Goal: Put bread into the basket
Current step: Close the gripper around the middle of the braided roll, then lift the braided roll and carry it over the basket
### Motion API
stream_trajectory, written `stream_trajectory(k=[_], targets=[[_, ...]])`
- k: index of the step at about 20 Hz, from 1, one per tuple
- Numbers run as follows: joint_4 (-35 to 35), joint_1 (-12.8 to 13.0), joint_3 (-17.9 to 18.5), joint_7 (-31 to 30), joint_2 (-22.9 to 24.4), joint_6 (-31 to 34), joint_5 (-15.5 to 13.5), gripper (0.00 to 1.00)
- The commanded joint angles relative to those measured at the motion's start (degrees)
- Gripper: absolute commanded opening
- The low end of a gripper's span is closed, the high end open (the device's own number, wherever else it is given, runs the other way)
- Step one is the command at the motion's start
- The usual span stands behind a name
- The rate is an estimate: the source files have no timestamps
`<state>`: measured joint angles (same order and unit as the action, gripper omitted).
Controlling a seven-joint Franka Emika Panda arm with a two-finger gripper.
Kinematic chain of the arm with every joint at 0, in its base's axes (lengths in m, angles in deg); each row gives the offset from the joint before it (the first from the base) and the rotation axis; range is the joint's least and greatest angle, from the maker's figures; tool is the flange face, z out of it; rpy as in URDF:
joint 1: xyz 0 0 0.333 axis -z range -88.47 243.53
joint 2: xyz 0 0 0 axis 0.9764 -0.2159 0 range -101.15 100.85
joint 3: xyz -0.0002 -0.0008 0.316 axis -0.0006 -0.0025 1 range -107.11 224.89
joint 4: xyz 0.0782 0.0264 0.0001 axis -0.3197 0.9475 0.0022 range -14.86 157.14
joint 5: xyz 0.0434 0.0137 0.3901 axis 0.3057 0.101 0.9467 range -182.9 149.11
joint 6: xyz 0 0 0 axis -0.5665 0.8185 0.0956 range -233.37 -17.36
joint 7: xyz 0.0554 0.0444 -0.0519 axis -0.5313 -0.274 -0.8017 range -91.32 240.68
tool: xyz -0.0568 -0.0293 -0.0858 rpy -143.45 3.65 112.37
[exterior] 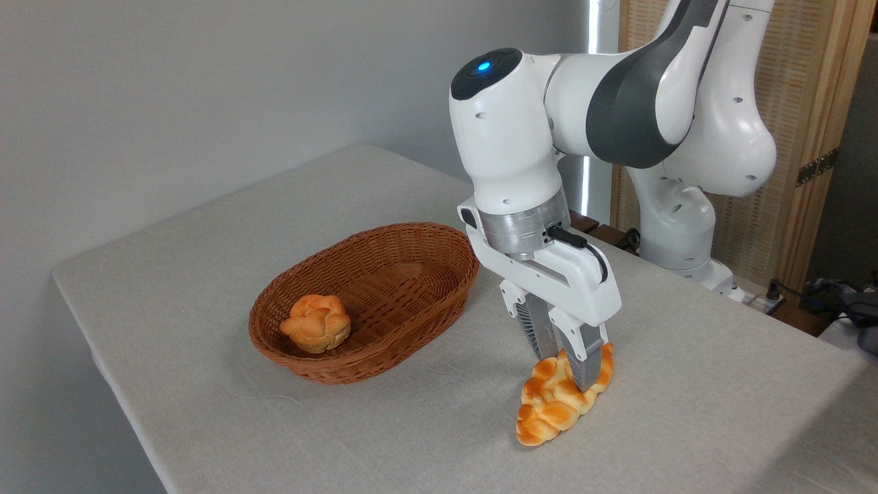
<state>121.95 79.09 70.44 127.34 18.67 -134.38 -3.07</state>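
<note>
- Camera view, item 1 — gripper [566, 367]: low and right of centre, its fingers [584, 360] straddling the far end of the bread and closing toward its sides; not yet closed on the loaf as far as can be judged, though the side behind the near finger is hidden.
- Item 2 — bread [557, 403]: braided golden loaf lying on the desk, lower centre-right, near end free and pointing toward the bottom edge.
- Item 3 — basket [439, 237]: reddish-brown wicker oval, left of centre, well apart from the loaf. A small round bun [315, 324] sits in its near-left end.
- Risk, grip: the hold will be toward one end, not the middle — on lifting, the long free end could droop or swing and the loaf slip out.
- Risk, crust: glossy and rounded, so it may squirm between narrow fingers.
- Risk, placing: the loaf could catch the thick rim, or land on the bun and roll back out.
- Surface: desk [206, 288] covered in plain pale grey cloth, smooth, matte.
- Room: grey wall upper left; wood-framed woven panel upper right; cables at the right edge.
</note>
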Motion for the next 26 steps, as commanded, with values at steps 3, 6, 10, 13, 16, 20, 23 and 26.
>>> stream_trajectory(k=[3,6,10,13,16,20,23,26], targets=[[0.5,0.7,0.8,0.9,0.6,-1.3,-1.2,0.38],[0.4,0.8,0.8,0.9,0.7,-1.3,-1.2,0.38],[0.2,0.7,0.8,0.9,0.8,-1.5,-1.3,0.38],[0.0,0.8,0.8,0.9,0.8,-1.6,-1.4,0.38],[-3.5,0.8,0.8,1.0,1.0,-1.5,-3.8,0.38],[-8.7,0.8,0.2,0.6,1.3,1.4,-9.2,0.39],[-15.6,1.4,-0.3,0.3,1.2,9.3,-12.4,0.39],[-20.3,2.6,-0.5,-1.1,1.2,15.2,-18.5,0.39]])
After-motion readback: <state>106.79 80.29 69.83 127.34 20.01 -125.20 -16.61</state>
